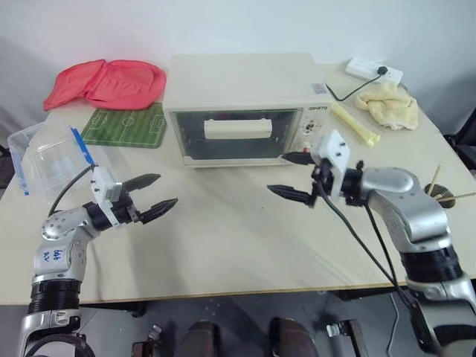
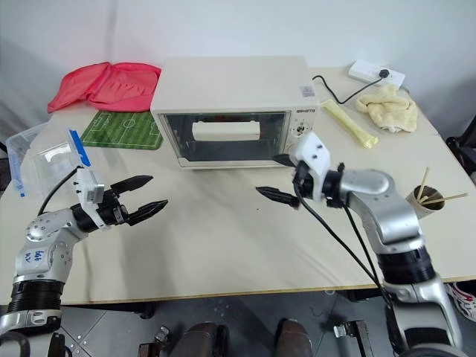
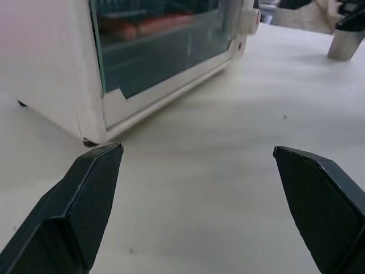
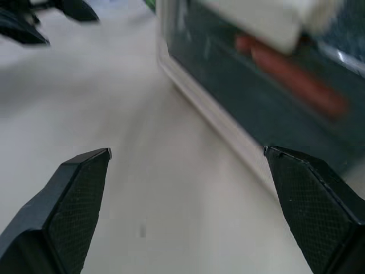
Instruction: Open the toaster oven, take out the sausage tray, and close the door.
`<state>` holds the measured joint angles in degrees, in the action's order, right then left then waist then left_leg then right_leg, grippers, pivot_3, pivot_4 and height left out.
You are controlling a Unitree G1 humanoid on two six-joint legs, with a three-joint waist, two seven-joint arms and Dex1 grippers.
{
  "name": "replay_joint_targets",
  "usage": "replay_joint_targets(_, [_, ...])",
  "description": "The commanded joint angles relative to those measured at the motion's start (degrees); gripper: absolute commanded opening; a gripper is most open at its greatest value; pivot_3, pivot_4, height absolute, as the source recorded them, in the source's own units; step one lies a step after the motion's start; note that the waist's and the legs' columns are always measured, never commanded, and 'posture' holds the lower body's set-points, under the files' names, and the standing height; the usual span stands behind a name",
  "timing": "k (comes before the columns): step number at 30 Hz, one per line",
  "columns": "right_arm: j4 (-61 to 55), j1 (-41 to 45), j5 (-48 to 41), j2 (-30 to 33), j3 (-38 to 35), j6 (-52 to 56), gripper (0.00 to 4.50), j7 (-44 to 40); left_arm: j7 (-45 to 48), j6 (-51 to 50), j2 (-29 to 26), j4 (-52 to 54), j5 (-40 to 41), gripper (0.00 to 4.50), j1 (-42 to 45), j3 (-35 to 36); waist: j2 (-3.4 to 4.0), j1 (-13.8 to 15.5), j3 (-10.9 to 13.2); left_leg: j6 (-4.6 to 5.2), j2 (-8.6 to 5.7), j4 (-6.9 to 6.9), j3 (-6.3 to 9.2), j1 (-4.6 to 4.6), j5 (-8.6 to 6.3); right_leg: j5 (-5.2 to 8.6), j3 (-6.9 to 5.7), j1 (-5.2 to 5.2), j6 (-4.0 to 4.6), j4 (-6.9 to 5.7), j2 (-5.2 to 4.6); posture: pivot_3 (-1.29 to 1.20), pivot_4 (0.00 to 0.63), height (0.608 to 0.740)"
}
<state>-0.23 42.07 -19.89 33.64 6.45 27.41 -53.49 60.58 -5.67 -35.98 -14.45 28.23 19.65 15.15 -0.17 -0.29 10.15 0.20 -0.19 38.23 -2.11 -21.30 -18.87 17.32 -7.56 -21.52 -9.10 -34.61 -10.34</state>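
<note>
The cream toaster oven [image 1: 245,82] stands at the back middle of the table, its glass door [image 1: 223,145] closed and the cream bar handle [image 1: 236,129] across it. Red sausages [image 4: 296,80] of the sausage tray show through the glass; the tray itself is hard to make out. My left gripper [image 1: 167,189] hovers open over the table, in front of the oven's left corner and pointing toward it. Held open just before the knob panel [image 1: 306,132] at the oven's lower right corner, my right gripper [image 1: 277,172] points left. Neither holds anything.
A clear plastic container [image 1: 44,160] sits at the left edge, a green football-field mat [image 1: 126,125] and red cloth [image 1: 108,82] behind it. At the right are a power strip [image 1: 373,71], a cream towel [image 1: 387,104], a yellow stick [image 1: 355,124] and a cup with skewers [image 1: 446,197].
</note>
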Motion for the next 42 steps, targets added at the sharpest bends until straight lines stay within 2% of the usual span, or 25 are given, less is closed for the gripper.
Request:
replay_joint_targets(1, [4.93,4.30,2.30,-0.91,0.37,-5.07,4.49,-1.85,0.55,-0.31,-0.28,1.57,2.65,4.50,-0.41,2.45,0.00,0.05,0.00,0.00,0.00,-0.02,0.01,-0.01,0.00,0.00,-0.02,-0.01,0.00,0.00,0.00,0.00,0.150,0.740])
replay_joint_targets(5, [10.84,10.89,2.95,-4.06,1.41,-8.62,4.49,-5.09,0.87,-0.48,-0.62,2.63,4.08,4.50,-1.61,4.33,-0.01,-0.67,0.01,-0.01,0.01,-0.04,0.02,0.00,-0.01,0.00,-0.04,-0.02,0.00,-0.01,0.00,0.00,0.150,0.740])
replay_joint_targets(9, [10.72,12.66,2.24,-5.08,1.81,-8.76,4.49,-8.26,0.60,-1.21,-0.98,3.00,5.10,4.50,-1.49,5.56,-0.02,-1.30,0.01,-0.02,0.02,-0.04,0.08,0.00,-0.01,0.00,-0.08,-0.03,0.00,-0.09,0.00,0.00,0.150,0.740])
replay_joint_targets(16, [3.42,9.95,1.78,-4.17,3.10,-5.69,4.49,-12.12,-0.29,-1.62,-2.95,-0.31,4.20,4.50,2.45,6.69,-0.03,-1.63,0.02,-0.06,0.05,-0.10,0.07,0.00,-0.03,0.00,-0.10,-0.07,0.00,-0.10,0.02,0.00,0.150,0.740])
replay_joint_targets(23, [-1.55,5.36,2.41,-3.03,3.55,-4.12,4.49,-12.04,2.95,-0.93,-6.50,-7.60,3.75,4.50,9.58,6.54,-0.06,-1.75,0.04,-0.07,0.04,-0.11,0.03,0.02,-0.04,0.00,-0.09,-0.09,0.00,-0.11,0.02,0.00,0.150,0.740])
replay_joint_targets(27, [-2.97,3.84,2.74,-2.95,3.75,-3.82,4.50,-11.30,6.50,-0.78,-8.64,-12.10,4.08,3.68,12.96,6.58,-0.08,-1.71,0.05,-0.07,0.04,-0.10,0.02,0.02,-0.04,0.00,-0.09,-0.09,0.00,-0.11,0.02,0.00,0.150,0.740])
replay_joint_targets(33, [-4.83,1.97,2.91,-3.09,4.09,-3.64,4.50,-10.31,11.83,-0.16,-10.45,-19.27,3.34,1.81,19.70,5.50,-0.12,-1.64,0.07,-0.07,0.04,-0.09,0.02,0.02,-0.04,0.00,-0.10,-0.10,0.00,-0.13,0.02,0.00,0.150,0.740])
replay_joint_targets(39, [-7.10,0.52,2.34,-3.07,4.19,-2.57,4.50,-9.59,15.64,1.60,-8.11,-25.27,0.87,0.03,26.10,2.09,-0.16,-1.49,0.09,-0.07,0.03,-0.07,0.02,0.02,-0.04,0.00,-0.13,-0.10,0.00,-0.17,0.02,0.00,0.150,0.740])
replay_joint_targets(42, [-7.96,-0.03,2.35,-2.92,4.02,-2.10,4.50,-9.16,16.42,2.31,-6.76,-27.28,-0.41,0.03,28.26,0.80,-0.17,-1.60,0.10,-0.07,0.01,-0.06,0.00,0.01,-0.04,0.00,-0.12,-0.10,-0.01,-0.16,0.02,0.00,0.150,0.740])
